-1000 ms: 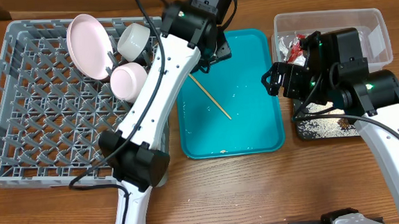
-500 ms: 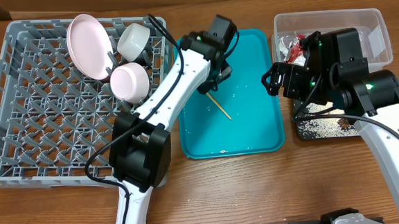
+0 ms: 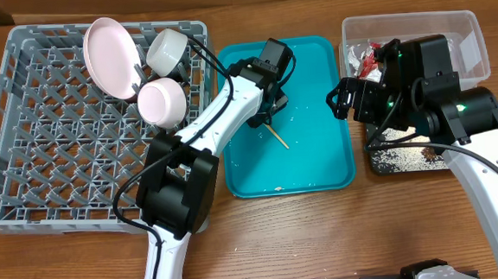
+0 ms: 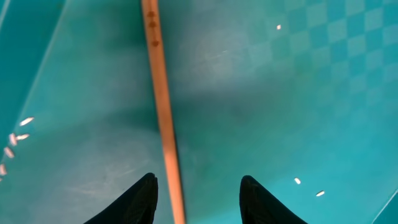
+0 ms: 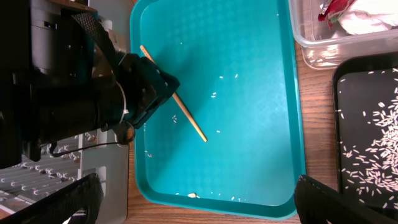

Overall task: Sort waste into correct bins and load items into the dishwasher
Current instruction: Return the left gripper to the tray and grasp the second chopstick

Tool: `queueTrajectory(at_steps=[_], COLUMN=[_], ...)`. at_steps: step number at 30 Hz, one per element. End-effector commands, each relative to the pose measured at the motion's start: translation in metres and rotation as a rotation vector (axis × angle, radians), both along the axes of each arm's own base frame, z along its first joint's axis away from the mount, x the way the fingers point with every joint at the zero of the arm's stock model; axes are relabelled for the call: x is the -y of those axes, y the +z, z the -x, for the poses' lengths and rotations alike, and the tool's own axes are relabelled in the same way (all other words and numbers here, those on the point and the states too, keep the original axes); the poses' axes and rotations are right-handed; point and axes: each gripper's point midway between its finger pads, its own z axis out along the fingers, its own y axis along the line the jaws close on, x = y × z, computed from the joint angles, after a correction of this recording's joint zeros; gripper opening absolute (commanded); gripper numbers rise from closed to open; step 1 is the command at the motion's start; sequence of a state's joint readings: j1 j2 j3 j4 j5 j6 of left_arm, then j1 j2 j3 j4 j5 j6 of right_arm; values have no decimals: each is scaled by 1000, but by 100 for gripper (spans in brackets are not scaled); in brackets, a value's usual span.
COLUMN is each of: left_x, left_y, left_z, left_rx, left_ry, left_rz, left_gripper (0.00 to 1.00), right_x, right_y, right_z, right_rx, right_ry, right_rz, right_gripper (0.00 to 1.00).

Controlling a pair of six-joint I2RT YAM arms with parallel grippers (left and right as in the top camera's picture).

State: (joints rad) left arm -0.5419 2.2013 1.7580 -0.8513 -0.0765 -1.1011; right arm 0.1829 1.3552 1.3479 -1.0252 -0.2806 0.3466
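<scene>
One thin wooden chopstick (image 3: 277,139) lies on the teal tray (image 3: 324,156). My left gripper (image 3: 270,110) is low over its middle. In the left wrist view the open fingers (image 4: 198,190) straddle the chopstick (image 4: 160,93), which lies nearer the left finger; nothing is gripped. My right gripper (image 3: 349,99) hovers open and empty (image 5: 199,208) high over the tray's right edge. The grey dish rack (image 3: 26,170) holds a pink plate (image 3: 108,57) and two bowls (image 3: 167,49) (image 3: 160,100). The second chopstick is out of view.
The clear tub (image 3: 471,18) at back right holds a red-and-silver wrapper (image 3: 367,59) and tissue. The black tray (image 3: 406,158) holds rice grains. Loose grains and a small brown lump (image 5: 193,195) lie on the teal tray.
My left gripper has moved from the tray's far edge down and toward the chopstick, now straddling it. My right arm has not moved.
</scene>
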Motion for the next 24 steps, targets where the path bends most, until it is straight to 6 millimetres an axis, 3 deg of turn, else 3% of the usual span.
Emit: queueTrajectory(at_steps=[1,24], left_x=[-3,-14], left_y=[-9,-30], left_z=[4,10], left_rx=[-5,-5], left_ry=[14,65], left_rz=[-17,-56], left_gripper=[45,45], right_x=[2,2], right_y=[1,1], right_z=[-1,-1], right_rx=[8,8], right_ry=[-4,-4], right_rz=[9,9], right_gripper=[100,100])
